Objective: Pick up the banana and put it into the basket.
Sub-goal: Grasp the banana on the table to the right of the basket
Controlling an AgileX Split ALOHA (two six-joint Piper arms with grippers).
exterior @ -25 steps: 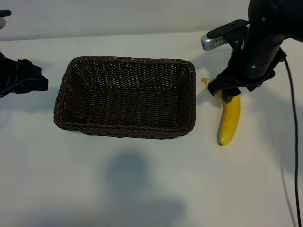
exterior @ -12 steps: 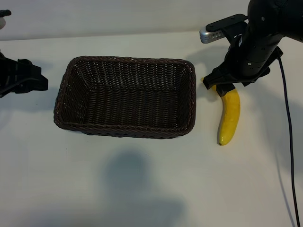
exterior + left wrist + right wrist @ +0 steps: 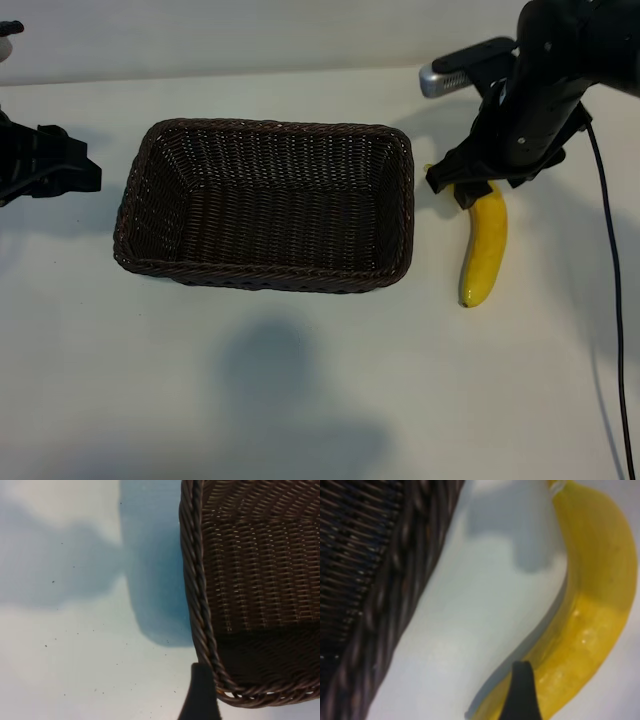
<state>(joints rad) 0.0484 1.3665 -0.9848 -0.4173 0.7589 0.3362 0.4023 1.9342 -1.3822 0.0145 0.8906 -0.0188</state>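
The yellow banana [image 3: 484, 250] lies on the white table just right of the dark woven basket [image 3: 150, 215], which has nothing in it. My right gripper [image 3: 455, 188] hangs open over the banana's stem end, its fingers either side of that end and not gripping it. In the right wrist view one dark fingertip [image 3: 522, 687] overlaps the banana [image 3: 595, 595], with the basket's rim [image 3: 395, 595] beside it. My left gripper [image 3: 55, 165] is parked open at the table's left edge, with the basket's braided rim [image 3: 197, 595] close by.
A black cable [image 3: 612, 300] runs down the right side of the table from the right arm. Bare white table lies in front of the basket and banana. A shadow [image 3: 280, 390] falls on the near table.
The right gripper has shifted slightly toward the basket and the banana's stem end. Banana, basket and left arm have not moved.
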